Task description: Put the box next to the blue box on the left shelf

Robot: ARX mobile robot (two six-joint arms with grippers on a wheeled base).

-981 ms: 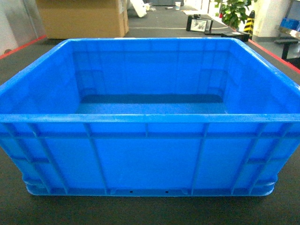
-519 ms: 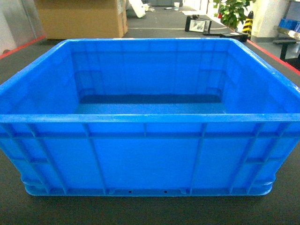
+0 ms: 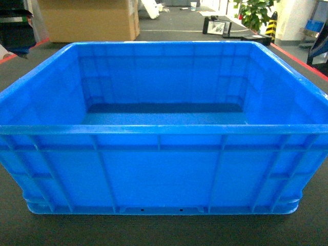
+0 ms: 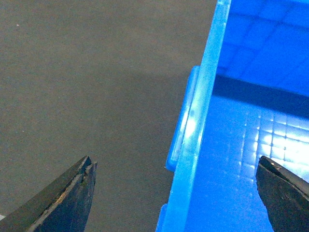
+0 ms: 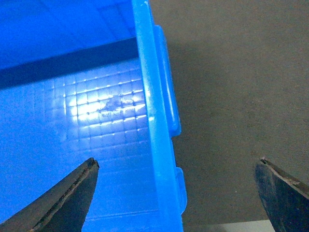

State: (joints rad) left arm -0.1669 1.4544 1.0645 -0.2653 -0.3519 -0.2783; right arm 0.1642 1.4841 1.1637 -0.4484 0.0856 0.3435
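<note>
The box (image 3: 164, 169), a big bright-blue crate with ribbed sides, stands empty on the dark floor and fills the head view. My left gripper (image 4: 175, 162) is open and straddles the crate's left rim (image 4: 207, 82), one finger outside over the floor and one over the gridded inside. My right gripper (image 5: 178, 162) is open in the same way across the right rim (image 5: 145, 72). Neither touches the plastic. Dark shapes at the head view's upper left (image 3: 15, 28) and upper right (image 3: 319, 48) look like my arms. The left shelf and the other blue box are out of view.
Behind the crate stand a large cardboard box (image 3: 89, 20), a black device (image 3: 218, 25) and a potted plant (image 3: 256, 13). Red floor lines (image 3: 302, 61) run along both sides. Dark carpet lies around the crate.
Dark shapes have come into the head view's upper left and upper right corners. The crate has not moved.
</note>
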